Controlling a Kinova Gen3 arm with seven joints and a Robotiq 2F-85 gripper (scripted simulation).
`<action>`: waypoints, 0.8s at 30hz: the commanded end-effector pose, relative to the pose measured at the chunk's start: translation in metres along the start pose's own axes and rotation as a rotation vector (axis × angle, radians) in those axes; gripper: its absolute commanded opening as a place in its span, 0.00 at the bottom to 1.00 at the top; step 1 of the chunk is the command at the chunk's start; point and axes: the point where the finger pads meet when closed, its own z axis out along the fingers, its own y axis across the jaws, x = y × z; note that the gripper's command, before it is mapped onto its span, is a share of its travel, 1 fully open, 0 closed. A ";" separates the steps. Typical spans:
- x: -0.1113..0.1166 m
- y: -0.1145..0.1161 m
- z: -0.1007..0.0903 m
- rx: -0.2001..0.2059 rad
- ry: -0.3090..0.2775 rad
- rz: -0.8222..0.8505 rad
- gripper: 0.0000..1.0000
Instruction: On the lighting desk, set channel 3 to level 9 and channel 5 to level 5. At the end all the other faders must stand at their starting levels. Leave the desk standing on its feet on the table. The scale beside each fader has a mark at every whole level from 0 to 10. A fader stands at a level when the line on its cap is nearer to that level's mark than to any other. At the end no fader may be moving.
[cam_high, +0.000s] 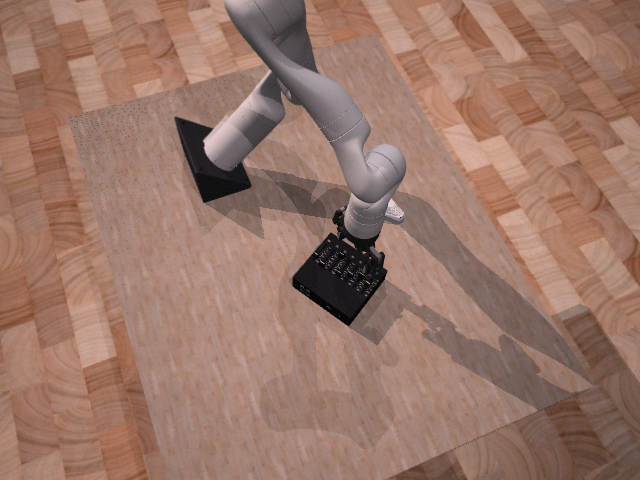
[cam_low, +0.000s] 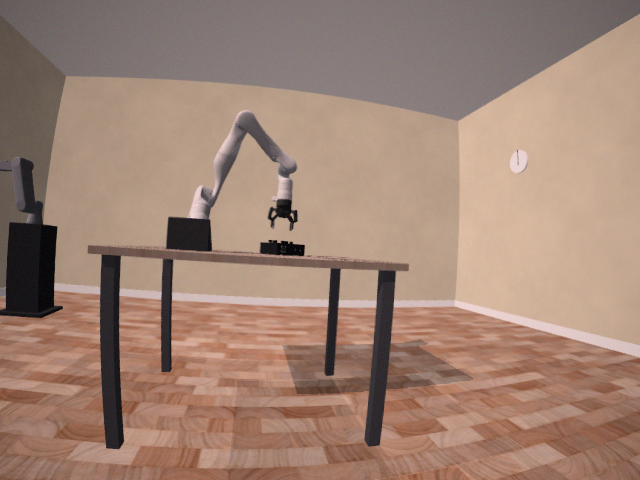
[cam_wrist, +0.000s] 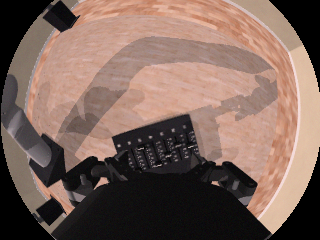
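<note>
Lighting desk (cam_high: 330, 294) stands on its feet mid-counter (cam_high: 155, 320), toward the right edge. Hand (cam_low: 282, 222) hangs above it, spread fully, holding nothing. Judged: a light, rigid box, liable to slide; fader caps (cam_high: 345, 267) small, best nudged singly along their slots.
</note>
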 end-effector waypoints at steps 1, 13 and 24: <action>0.003 0.000 0.005 -0.002 0.017 -0.069 1.00; 0.007 0.006 0.011 -0.025 0.017 -0.288 1.00; 0.008 0.007 0.012 -0.031 0.017 -0.336 1.00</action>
